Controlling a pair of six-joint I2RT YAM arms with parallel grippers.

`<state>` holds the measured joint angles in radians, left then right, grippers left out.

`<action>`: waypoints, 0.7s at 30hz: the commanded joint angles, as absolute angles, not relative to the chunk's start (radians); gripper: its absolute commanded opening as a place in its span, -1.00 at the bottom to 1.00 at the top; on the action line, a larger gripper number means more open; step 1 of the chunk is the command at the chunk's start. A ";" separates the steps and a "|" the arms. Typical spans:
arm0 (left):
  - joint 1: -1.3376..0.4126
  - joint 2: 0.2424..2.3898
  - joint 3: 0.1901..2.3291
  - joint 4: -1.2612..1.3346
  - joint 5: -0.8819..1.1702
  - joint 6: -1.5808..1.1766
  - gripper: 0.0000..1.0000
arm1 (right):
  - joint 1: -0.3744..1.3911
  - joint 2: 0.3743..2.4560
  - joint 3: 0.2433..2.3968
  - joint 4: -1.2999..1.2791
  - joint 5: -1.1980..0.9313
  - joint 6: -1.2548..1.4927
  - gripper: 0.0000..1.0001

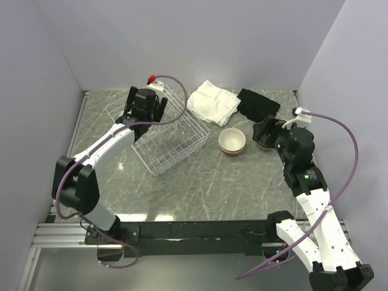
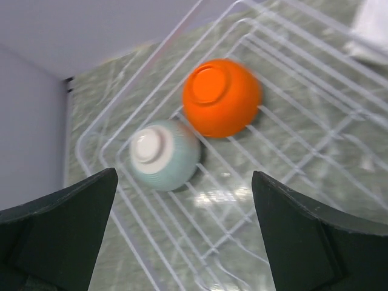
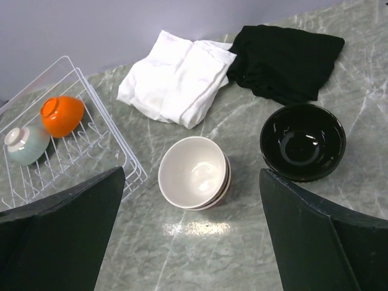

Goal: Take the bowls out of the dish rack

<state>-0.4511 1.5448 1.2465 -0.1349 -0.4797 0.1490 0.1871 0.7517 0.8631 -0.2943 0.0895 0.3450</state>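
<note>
The white wire dish rack stands at the left middle of the table. In the left wrist view an orange bowl and a pale blue-green bowl lie upside down on its ribbed floor. My left gripper is open and empty above the rack, near these two bowls. A stack of cream-inside bowls stands on the table right of the rack, and a dark bowl stands beside it. My right gripper is open and empty above the dark bowl.
A folded white cloth and a folded black cloth lie at the back of the table. Grey walls close the left, back and right sides. The rack also shows at the left of the right wrist view.
</note>
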 commanded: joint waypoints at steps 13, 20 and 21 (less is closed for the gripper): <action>-0.296 1.920 1.529 -0.297 -0.598 0.357 0.99 | 0.183 0.693 0.819 -0.299 0.049 0.290 0.99; -0.290 2.012 1.601 -0.353 -0.575 0.325 0.99 | 0.183 0.693 0.810 -0.301 0.026 0.249 0.99; -0.288 2.025 1.614 -0.366 -0.581 0.308 0.99 | 0.181 0.698 0.808 -0.299 0.025 0.247 0.99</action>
